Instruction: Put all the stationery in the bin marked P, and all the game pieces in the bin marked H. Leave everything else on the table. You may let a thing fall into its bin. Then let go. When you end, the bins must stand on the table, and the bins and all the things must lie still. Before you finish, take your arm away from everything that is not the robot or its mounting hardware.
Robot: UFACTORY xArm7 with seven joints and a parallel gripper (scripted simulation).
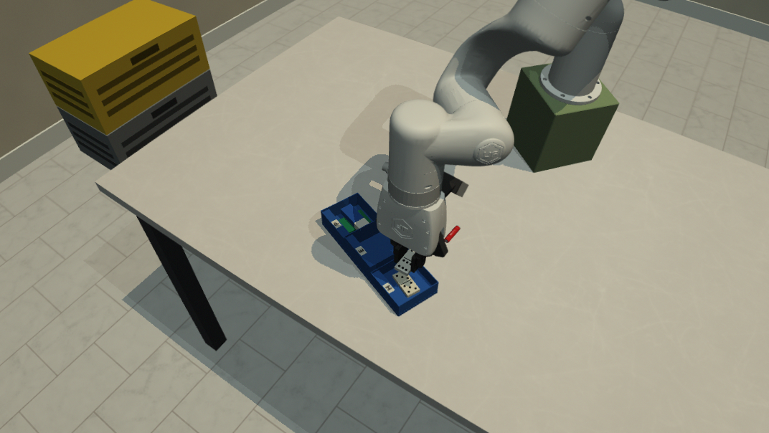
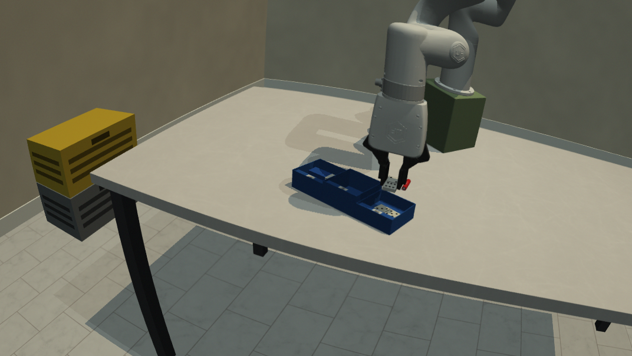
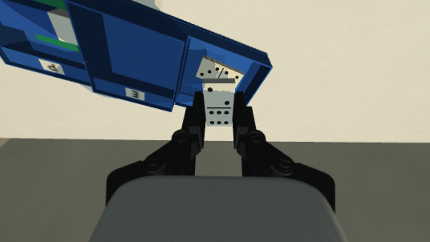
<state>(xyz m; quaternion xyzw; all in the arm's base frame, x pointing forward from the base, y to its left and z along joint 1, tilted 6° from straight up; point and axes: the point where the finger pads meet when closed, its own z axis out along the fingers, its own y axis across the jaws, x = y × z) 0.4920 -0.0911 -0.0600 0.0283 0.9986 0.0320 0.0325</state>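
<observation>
Bins sit in a row on the table (image 1: 538,301), three blue ones joined end to end. The bin marked P (image 1: 346,215) is at one end, and it has something green and white (image 1: 359,221) inside. I can't tell what that thing is. The middle bin (image 1: 371,248) has an E on its label, and I see nothing in it. The bin marked H (image 1: 425,297) is at the other end, and a white domino (image 1: 406,284) with black dots lies flat in it.

The gripper (image 2: 393,183) hangs just over the near edge of the H bin. Its black fingers are squeezed tight on a second domino (image 3: 218,108), holding it by its sides up in the air. A small red thing (image 1: 452,233) lies on the table just beside the bins, behind the gripper.
</observation>
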